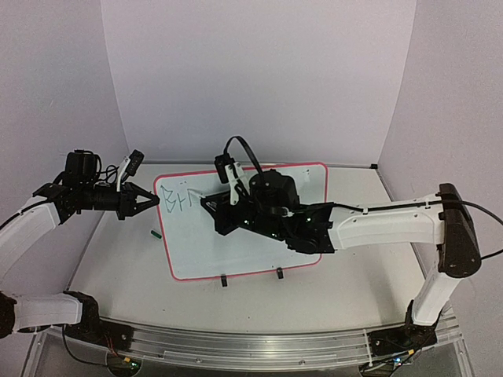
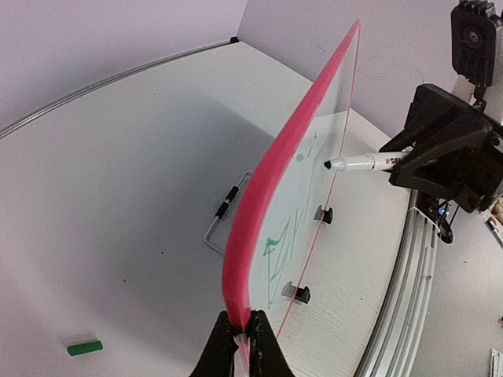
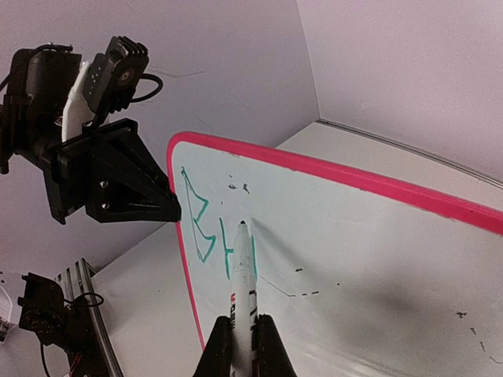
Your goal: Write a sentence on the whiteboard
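Observation:
The whiteboard (image 1: pixel 196 247), white with a red-pink frame, stands tilted at the table's middle. My left gripper (image 1: pixel 154 200) is shut on its left edge, and the wrist view shows the jaws pinching the pink frame (image 2: pixel 244 334). My right gripper (image 1: pixel 214 207) is shut on a white marker (image 3: pixel 244 275) with its cap off. The tip points at the board's upper left, and I cannot tell whether it touches. Of the sentence (image 3: pixel 206 228), only green "Br" and one more stroke show. The letters also show in the left wrist view (image 2: pixel 279 255).
A small green marker cap (image 1: pixel 155 233) lies on the table left of the board, also in the left wrist view (image 2: pixel 84 347). Two black clips (image 1: pixel 224 280) sit on the board's near edge. A wire stand (image 2: pixel 220 224) shows behind the board. Walls enclose the table.

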